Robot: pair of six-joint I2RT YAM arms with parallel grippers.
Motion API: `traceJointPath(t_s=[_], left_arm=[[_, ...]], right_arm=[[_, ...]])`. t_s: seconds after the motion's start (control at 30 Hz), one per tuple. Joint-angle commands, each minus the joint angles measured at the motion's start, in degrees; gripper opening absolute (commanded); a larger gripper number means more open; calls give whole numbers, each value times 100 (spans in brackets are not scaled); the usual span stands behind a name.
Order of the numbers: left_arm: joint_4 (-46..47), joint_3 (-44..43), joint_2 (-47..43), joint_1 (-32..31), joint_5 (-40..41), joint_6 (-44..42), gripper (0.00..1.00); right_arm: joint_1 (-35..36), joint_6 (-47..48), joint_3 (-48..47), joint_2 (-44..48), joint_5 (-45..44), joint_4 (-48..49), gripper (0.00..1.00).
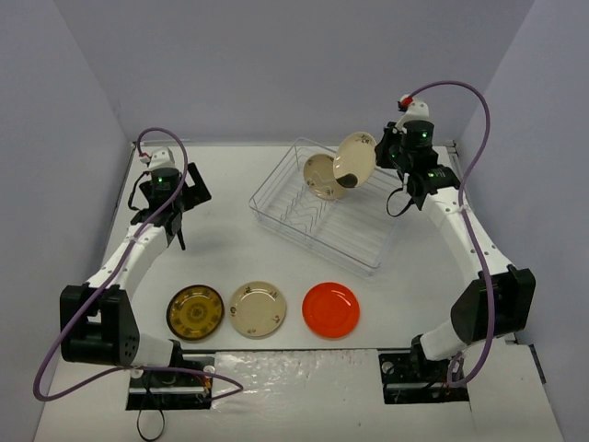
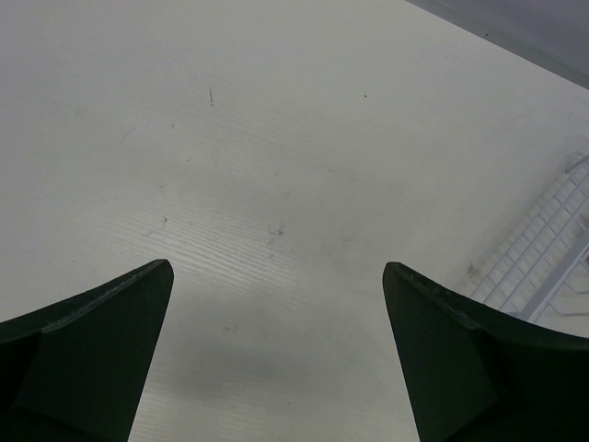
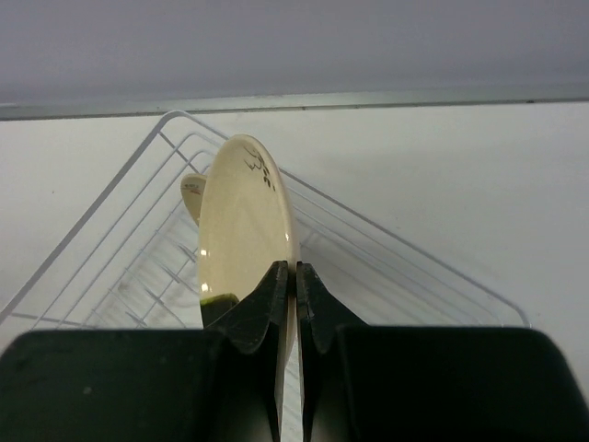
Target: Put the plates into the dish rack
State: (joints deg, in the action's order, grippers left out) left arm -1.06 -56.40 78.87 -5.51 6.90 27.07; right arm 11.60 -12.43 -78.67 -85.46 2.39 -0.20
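My right gripper (image 1: 370, 166) (image 3: 295, 268) is shut on the rim of a cream plate (image 1: 355, 158) (image 3: 244, 221), held on edge over the far end of the wire dish rack (image 1: 324, 207) (image 3: 138, 249). Another cream plate (image 1: 321, 177) (image 3: 192, 191) stands on edge in the rack just behind it. Three plates lie flat near the front edge: a dark brown one with yellow pattern (image 1: 195, 311), a cream one (image 1: 258, 308) and an orange-red one (image 1: 331, 309). My left gripper (image 1: 175, 216) (image 2: 276, 276) hangs open over bare table, left of the rack, holding nothing.
Grey walls close in the white table (image 1: 230, 239) at the back and on both sides. A corner of the rack (image 2: 543, 267) shows at the right edge of the left wrist view. Both arm bases sit at the near edge.
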Motion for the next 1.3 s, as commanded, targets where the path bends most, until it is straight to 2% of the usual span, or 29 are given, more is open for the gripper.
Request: traceJointPath(t_s=[0.0,0.13,0.2,0.33,0.6,0.73,0.97,1.27], left_arm=[[291,-222,-79,56,17,-67,97],[281,-240,-55,60,41,-70,97],[264,-257,-38,68,49,-70,97],[263,-268,1,68,59,-95,97],[229,-319,67,83,49,-87,97],[239,-273,41,90,80,-87,97],[261,-235,55,138,101,-74,97],[283,-230,118,166,43,-61,97]], right_arm=[[254,977,-824,-348,-197,506,0],[461,1615,-1213,-669,-149,356,0],[621,2274,-1458,-763,-165,270,0],[951,2915,-1609,-915,-625,247,0],[1491,4371,-2379,-1316,-734,-309,0],[1824,4922,-2588,-1670,-1343,-233,0],[2041,5996,-2723,-2083,-1406,-42,0],[2390,6800,-2700,-2460,-2289,188,0]])
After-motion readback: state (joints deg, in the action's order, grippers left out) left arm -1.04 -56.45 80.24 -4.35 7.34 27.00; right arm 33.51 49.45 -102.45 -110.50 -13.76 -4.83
